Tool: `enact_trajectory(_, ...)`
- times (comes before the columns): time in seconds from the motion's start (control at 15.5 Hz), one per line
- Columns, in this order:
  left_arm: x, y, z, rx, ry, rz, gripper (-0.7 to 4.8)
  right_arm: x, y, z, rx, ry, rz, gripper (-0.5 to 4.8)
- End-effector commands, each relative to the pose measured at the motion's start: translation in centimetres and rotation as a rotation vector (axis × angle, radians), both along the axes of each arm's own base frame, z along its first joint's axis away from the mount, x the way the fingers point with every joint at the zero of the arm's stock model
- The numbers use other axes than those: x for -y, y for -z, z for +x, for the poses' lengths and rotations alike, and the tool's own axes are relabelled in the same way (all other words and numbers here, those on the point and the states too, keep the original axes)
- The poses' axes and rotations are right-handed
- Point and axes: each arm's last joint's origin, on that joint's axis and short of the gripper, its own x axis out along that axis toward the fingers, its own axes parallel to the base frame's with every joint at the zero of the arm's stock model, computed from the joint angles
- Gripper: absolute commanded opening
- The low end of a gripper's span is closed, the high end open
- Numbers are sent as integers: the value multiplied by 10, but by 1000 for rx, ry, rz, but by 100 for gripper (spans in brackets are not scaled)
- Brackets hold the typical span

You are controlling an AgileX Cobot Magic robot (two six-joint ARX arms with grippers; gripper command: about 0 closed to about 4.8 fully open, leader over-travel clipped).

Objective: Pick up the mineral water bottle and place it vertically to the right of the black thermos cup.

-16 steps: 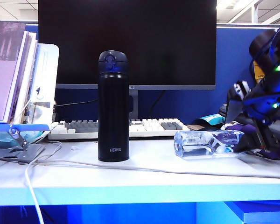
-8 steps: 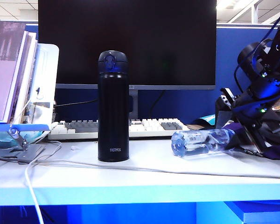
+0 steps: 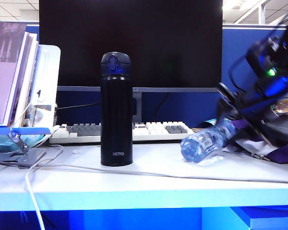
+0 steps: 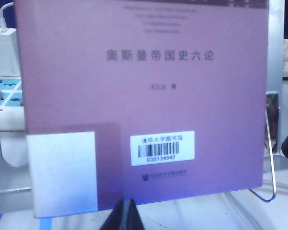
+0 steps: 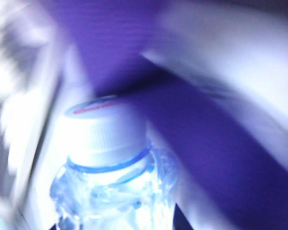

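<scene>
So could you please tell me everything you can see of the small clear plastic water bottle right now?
The small clear ribbed plastic water bottle is tilted, its base low toward the tall matte black thermos flask, its neck raised toward the right gripper, which appears to hold it there. The right wrist view shows its white screw cap over a blue ring, with water inside. Whether the base touches the white desk is unclear.

One bottle, one thermos.

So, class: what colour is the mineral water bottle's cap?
White, clearest in the right wrist view: the mineral water bottle has a white cap.
</scene>
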Motion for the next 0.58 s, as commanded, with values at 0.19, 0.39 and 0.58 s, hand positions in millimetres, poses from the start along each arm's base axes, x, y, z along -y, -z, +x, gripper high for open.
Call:
enact_trajectory(0.19, 0, 1, 0, -9, 4, 1, -5, -2, -78, 12, 315, -213, -306, 183)
enact_trajectory(0.39, 0, 1, 0, -9, 4, 1, -5, 2, -136, -5, 506, -211, -447, 183)
enact_trajectory(0.58, 0, 1, 0, -9, 5, 1, -5, 7, -196, -45, 691, -181, -545, 178)
